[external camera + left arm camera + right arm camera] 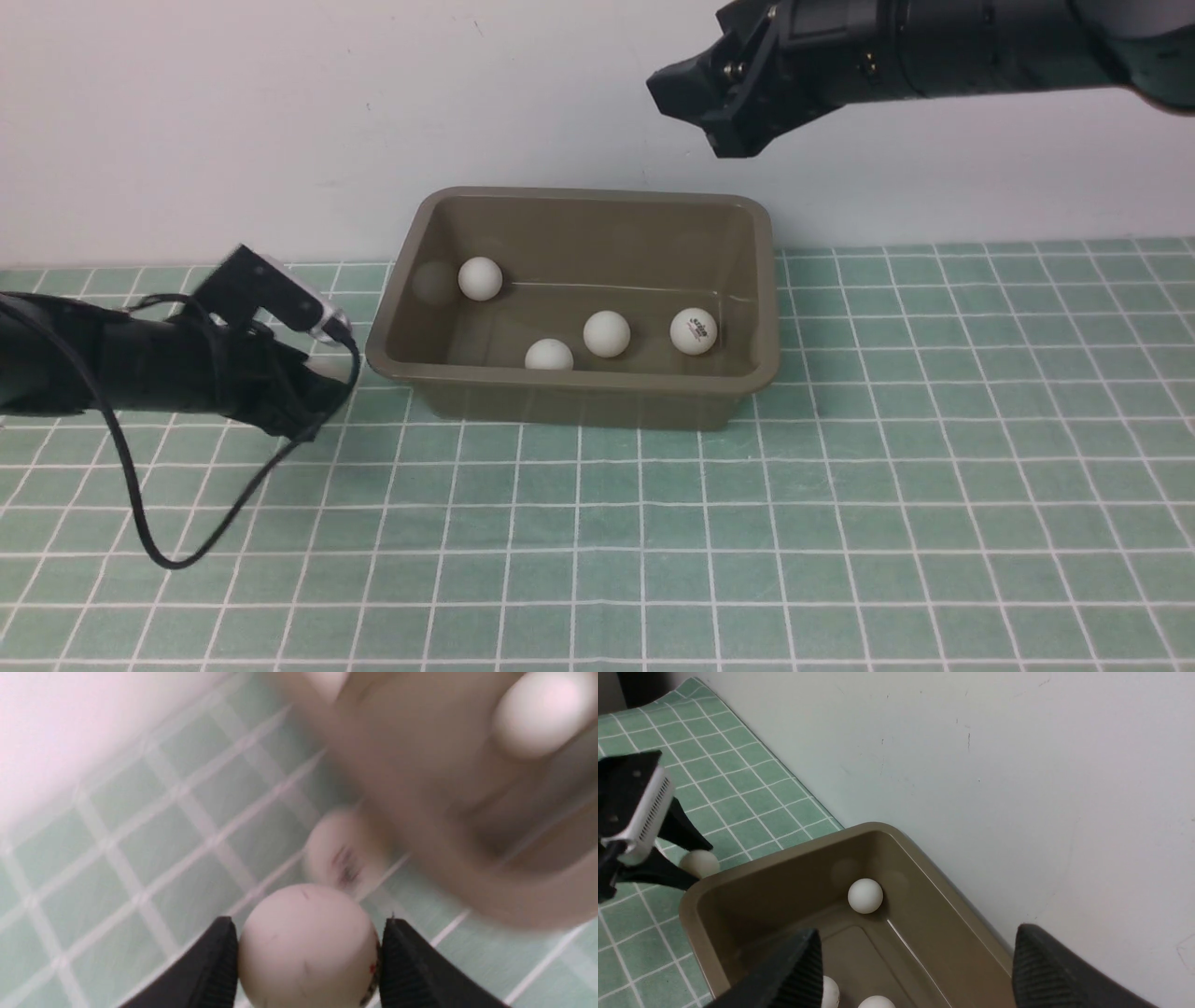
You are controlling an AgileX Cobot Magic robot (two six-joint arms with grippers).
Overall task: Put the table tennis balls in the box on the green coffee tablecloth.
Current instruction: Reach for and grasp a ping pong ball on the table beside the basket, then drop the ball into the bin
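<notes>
The olive-brown box (747,373) stands on the green checked tablecloth (840,523) with several white balls in it, among them one (480,278) at its back left and one with a logo (694,330). My left gripper (327,387) is low by the box's left wall, shut on a white ball (306,947). That ball also shows in the right wrist view (699,863). Another ball with a dark logo (343,851) lies on the cloth just beyond it, against the box. My right gripper (724,121) hangs open and empty high above the box's back right (915,942).
A white wall (280,112) runs close behind the box. A black cable (140,523) loops from my left arm onto the cloth at the left.
</notes>
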